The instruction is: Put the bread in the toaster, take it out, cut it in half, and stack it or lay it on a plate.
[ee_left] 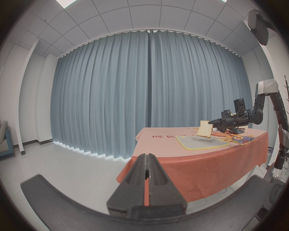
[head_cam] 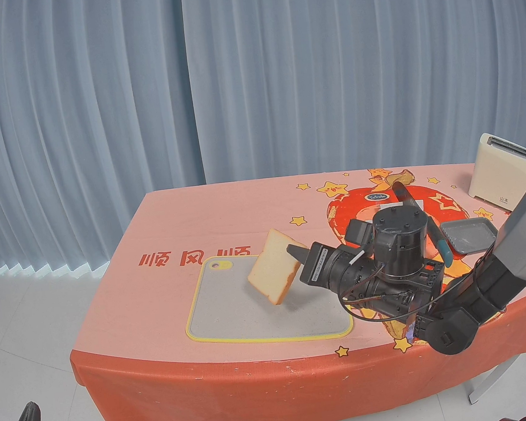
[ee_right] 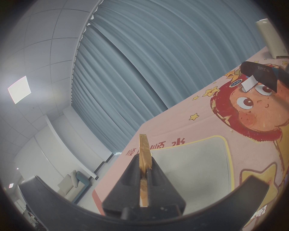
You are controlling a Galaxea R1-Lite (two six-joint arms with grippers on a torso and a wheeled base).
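While clamping tan square bread slice (head_cam: pixel 273 267) at its 3 o'clock edge in right claw (head_cam: pixel 293 255), risks tearing it or missing grey yellow-rimmed cutting board (head_cam: pixel 236 312).

board (head_cam: pixel 224 313) on table (head_cam: pixel 202 220), near front edge | bread (head_cam: pixel 272 268) above board, tilted, in right gripper (head_cam: pixel 293 255) | plate (head_cam: pixel 469 235) right of board | knife (head_cam: pixel 444 249) beside plate's left | toaster (head_cam: pixel 505 173) behind plate, far-right corner

Illumination: even, bright, from a ceiling panel (ee_right: pixel 19 89) overhead. Shadows: soft; a faint one lies on the cutting board (head_cam: pixel 235 309) beneath the bread (head_cam: pixel 274 267). Wrist views bow strongly toward dark corners.
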